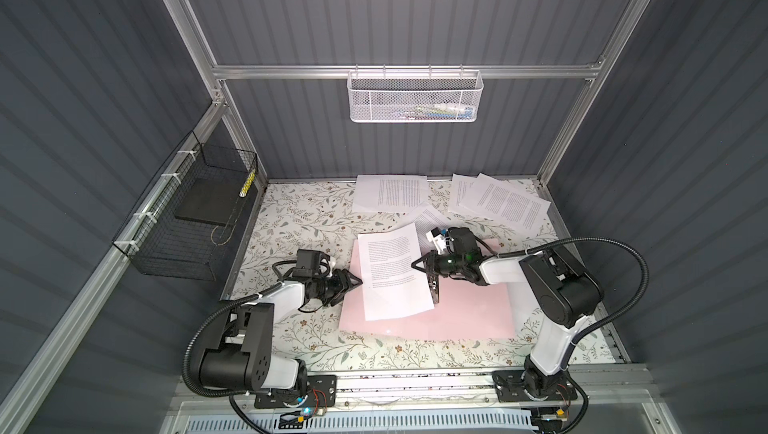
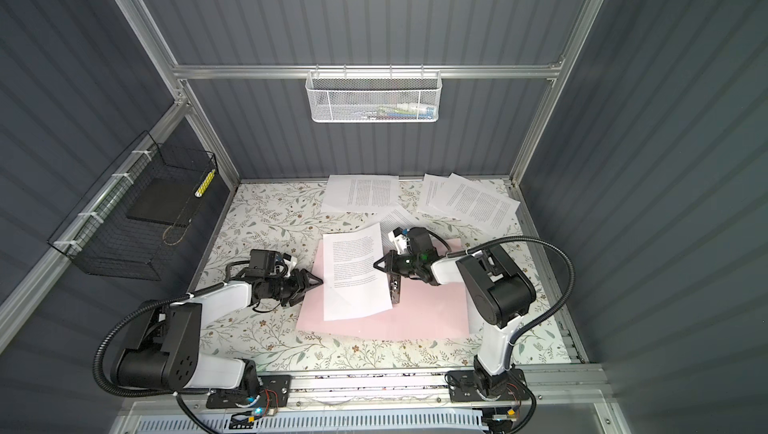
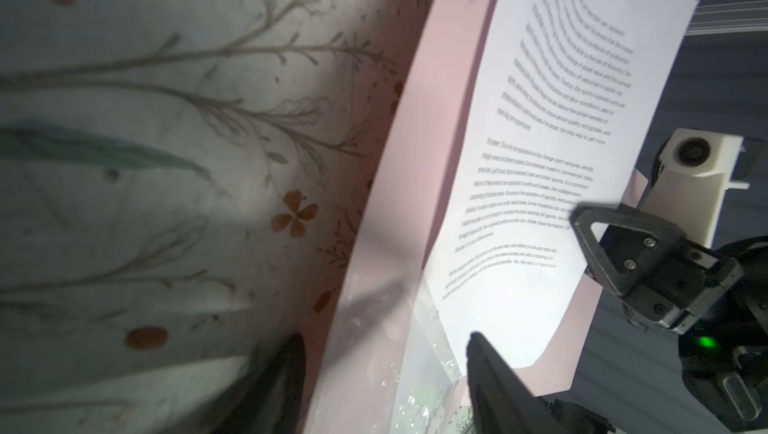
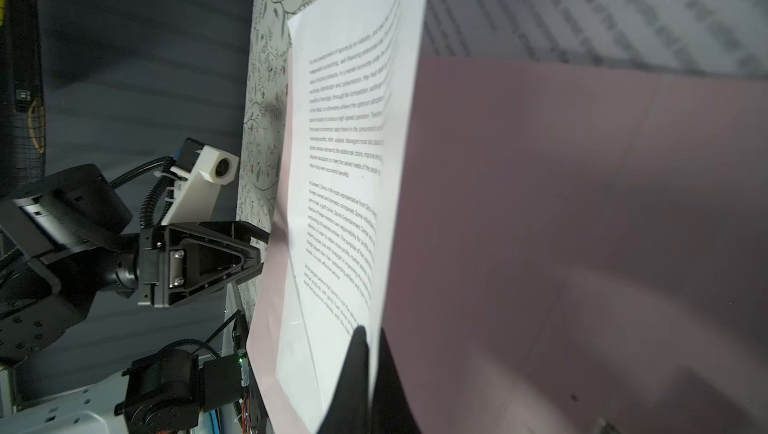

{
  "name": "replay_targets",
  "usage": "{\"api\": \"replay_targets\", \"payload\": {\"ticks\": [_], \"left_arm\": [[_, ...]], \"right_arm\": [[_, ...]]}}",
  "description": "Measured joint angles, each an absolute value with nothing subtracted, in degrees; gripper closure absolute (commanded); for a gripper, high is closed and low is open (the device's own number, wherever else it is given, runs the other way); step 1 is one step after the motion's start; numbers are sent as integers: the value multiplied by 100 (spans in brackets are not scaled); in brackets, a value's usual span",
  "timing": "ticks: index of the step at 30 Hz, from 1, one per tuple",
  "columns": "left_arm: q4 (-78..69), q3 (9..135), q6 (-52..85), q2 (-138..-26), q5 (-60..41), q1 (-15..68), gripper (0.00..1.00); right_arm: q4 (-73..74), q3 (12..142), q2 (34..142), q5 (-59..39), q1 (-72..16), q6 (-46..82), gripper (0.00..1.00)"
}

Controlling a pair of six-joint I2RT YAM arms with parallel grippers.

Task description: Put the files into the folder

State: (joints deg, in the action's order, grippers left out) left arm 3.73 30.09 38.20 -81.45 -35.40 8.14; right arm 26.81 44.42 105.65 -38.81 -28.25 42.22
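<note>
**Operator:** Start at the left. What's out there?

**Spotter:** Your landmark is the pale pink card folder (image 1: pixel 469 307), lying open on the floral table covering (image 1: pixel 299 220). Well to its left, on the side wall, you've got a black wire basket (image 1: pixel 178 257) with a flat black slab (image 1: pixel 205 203) in it.

**Operator:** And my left arm?

**Spotter:** Your left gripper (image 1: pixel 359 281) sits low, right at the folder's left edge. In the left wrist view its fingers (image 3: pixel 490 369) stand apart, one on each side of that edge, and they grip nothing.

**Operator:** Where's the file?

**Spotter:** One white paper sheet printed with black text (image 1: pixel 395 274) lies skewed on the folder's left half. Its far end pokes a little past the folder's far edge. It isn't flat, because it bows up off the pink card. Just right of it, a shiny metal fastener clip (image 1: pixel 435 288) runs along the folder's spine.

**Operator:** Right arm?

**Spotter:** Your right gripper (image 1: pixel 414 264) reaches in over the folder's right half. Its jaws are clenched, and as far as the wrist views show, they pinch that sheet's right edge about midway along.

**Operator:** And the other files?

**Spotter:** They're all beyond the folder's far edge. A second printed sheet (image 1: pixel 390 193) lies back by the rear wall. A third printed sheet (image 1: pixel 428 218) lies close to the folder, partly hidden under your right wrist. Two overlapping printed sheets (image 1: pixel 503 201) sit out past the folder's far right corner.
</note>
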Motion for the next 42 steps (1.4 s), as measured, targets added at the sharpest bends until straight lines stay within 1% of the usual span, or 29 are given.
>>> {"api": "replay_targets", "payload": {"ticks": [3,15,24,27,30,36,39,42], "left_arm": [[305,3002,3822,-8145,-3581,814,30],[-64,2873,3924,-8145,-3736,814,26],[-126,2862,3929,-8145,-3754,814,23],[-141,2862,3927,-8145,-3769,814,20],[-165,2862,3924,-8134,-3822,814,13],[-189,2858,3922,-8058,-3885,814,4],[-224,2847,3924,-8027,-3907,814,1],[-233,2842,3927,-8012,-3913,814,0]], "right_arm": [[2698,4377,10565,-3708,-2939,4368,100],[2886,4370,10503,-3245,-3288,4823,100],[3277,3907,10169,-2670,-3465,5354,100],[3297,3763,10151,-2495,-3468,5452,100],[3282,3669,10114,-2355,-3468,5509,100],[3258,3612,9894,-2143,-3656,5542,100],[3321,3527,9828,-2021,-3743,5612,100],[3369,3411,9832,-1946,-3795,5706,100]]}}
